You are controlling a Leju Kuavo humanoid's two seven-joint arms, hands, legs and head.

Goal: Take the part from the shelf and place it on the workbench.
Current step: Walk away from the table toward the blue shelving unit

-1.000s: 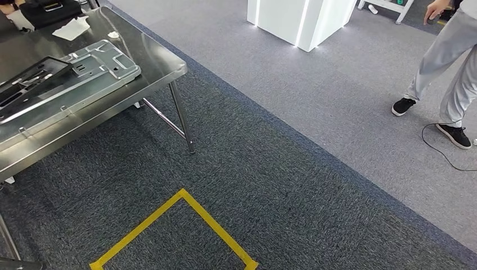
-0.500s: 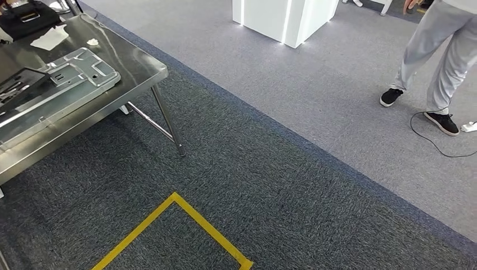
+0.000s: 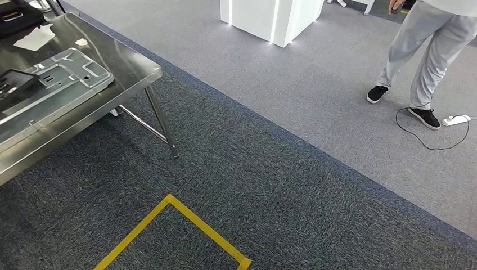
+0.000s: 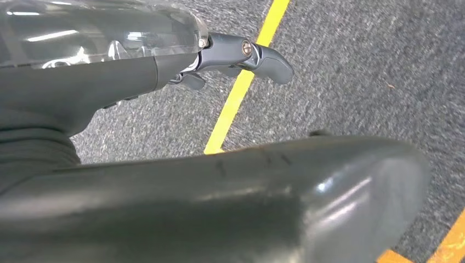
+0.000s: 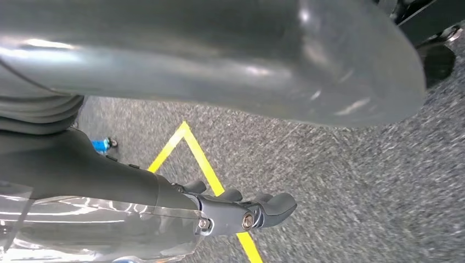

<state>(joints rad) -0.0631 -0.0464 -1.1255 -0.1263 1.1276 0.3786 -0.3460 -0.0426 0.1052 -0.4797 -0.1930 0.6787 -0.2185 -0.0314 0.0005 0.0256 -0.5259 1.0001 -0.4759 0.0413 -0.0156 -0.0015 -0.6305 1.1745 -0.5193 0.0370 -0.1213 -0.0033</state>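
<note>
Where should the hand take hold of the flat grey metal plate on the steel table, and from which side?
Probably at the rounded corner of the flat grey stamped metal plate nearest the table corner, coming from the long edge of the shiny steel table facing the yellow floor tape. It lies flat with raised rims, and that end is bare; a black part rests on the other.

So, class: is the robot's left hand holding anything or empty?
Empty: the left hand hangs over dark grey carpet, dark fingers apart and holding nothing.
</note>
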